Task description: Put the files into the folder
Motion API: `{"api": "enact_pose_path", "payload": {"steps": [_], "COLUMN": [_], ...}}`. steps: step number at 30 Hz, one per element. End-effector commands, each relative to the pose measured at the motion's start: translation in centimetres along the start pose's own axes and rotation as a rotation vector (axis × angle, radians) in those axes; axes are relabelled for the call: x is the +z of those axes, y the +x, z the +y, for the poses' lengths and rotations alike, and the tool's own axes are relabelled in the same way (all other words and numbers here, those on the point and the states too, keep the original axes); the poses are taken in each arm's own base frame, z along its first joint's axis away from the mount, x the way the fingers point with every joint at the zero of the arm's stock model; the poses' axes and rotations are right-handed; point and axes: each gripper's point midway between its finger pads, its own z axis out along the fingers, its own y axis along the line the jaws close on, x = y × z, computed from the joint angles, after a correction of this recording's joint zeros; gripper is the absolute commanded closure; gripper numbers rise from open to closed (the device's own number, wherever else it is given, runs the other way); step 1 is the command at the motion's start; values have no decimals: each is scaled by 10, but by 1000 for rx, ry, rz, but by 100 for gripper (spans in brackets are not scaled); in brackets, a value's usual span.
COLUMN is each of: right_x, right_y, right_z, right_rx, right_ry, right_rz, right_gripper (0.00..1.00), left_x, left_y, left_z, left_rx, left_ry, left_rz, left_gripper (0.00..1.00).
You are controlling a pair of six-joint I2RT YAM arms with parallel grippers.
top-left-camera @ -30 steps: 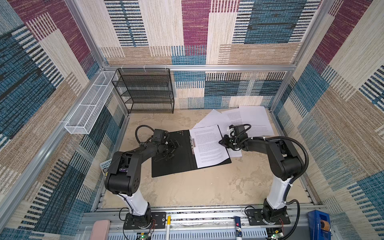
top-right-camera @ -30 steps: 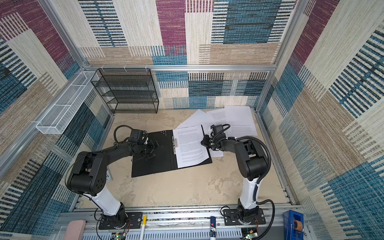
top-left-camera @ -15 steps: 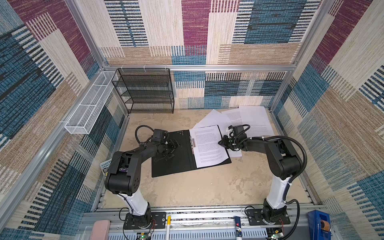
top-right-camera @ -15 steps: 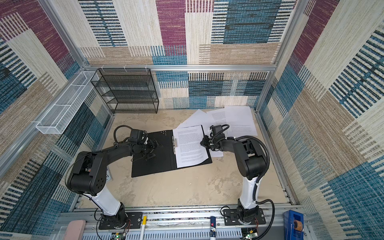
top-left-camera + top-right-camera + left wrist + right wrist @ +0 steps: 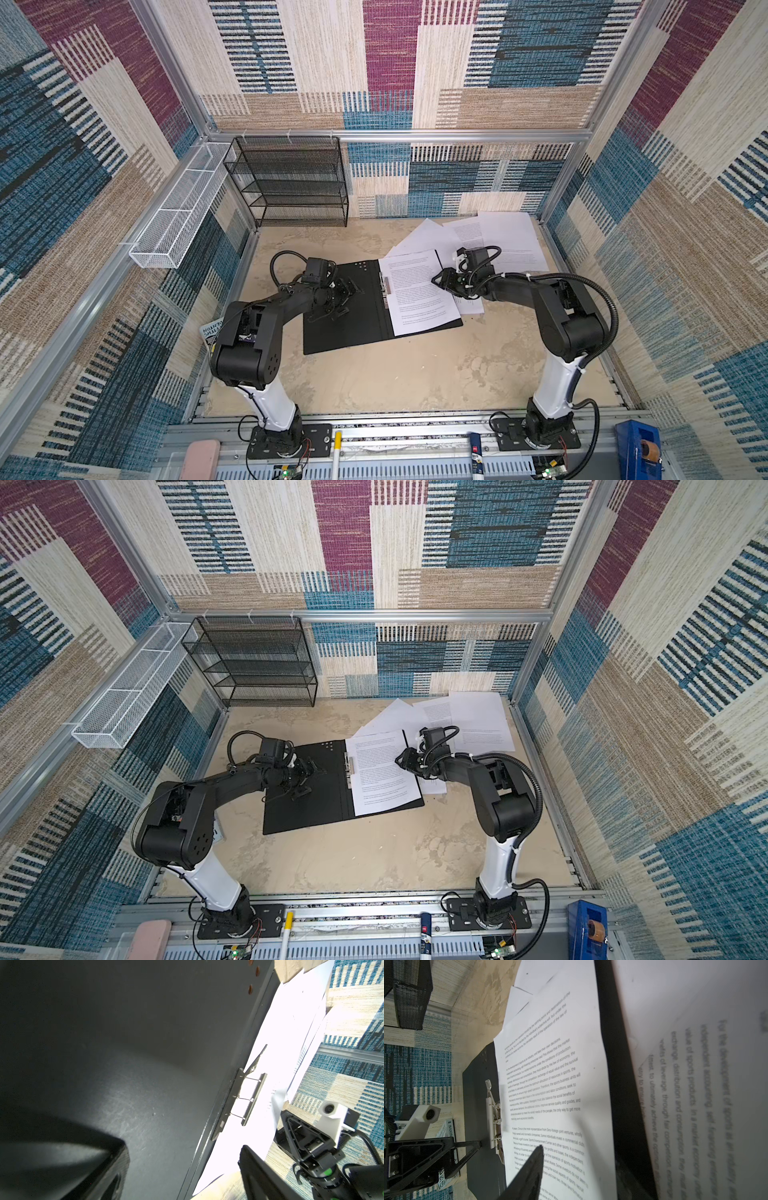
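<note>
Sheets (image 5: 417, 291): I count maybe five, and one folder (image 5: 345, 328). Left gripper (image 5: 345, 299) is wide and empty. Right gripper (image 5: 438, 282): I cannot tell. Only the wrist views show the clip (image 5: 239, 1101) lifted.

The flat open folder (image 5: 345, 332) is black inside, with a shiny grey metal clip (image 5: 386, 286) and small brownish-orange dots (image 5: 250, 989) near one corner. The loose paper sheets (image 5: 419, 291) are white with rows of tiny black words. The table top (image 5: 395, 382) is sandy tan with greyish blotches. The cloth walls (image 5: 519, 50) are a patchwork of blue, purple-red, tan and cream blocks, many with stripes. The wire shelf rack (image 5: 291, 183) is black, the long wire basket (image 5: 174, 224) is white, and the plastic box (image 5: 627, 440) is bright blue.
</note>
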Motion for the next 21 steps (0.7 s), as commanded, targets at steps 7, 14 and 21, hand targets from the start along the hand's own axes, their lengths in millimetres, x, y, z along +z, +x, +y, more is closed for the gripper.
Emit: {"api": "enact_pose_path", "payload": {"steps": [7,14,21], "right_x": [-2,-1,-1], "right_y": [1,6,10], "right_z": [-15,-16,-21], "right_rx": [26,30,47], "right_ry": [86,91,129], "right_rz": [-4,2,5], "right_gripper": [39,39,38], "left_x": [2,2,2], "left_y": [12,12,12], "left_z": [42,43,43], "left_rx": [-55,-60,-62], "left_ry": [-167,-165,-164], "left_rz": [29,33,34], "left_gripper": [15,15,15]}}
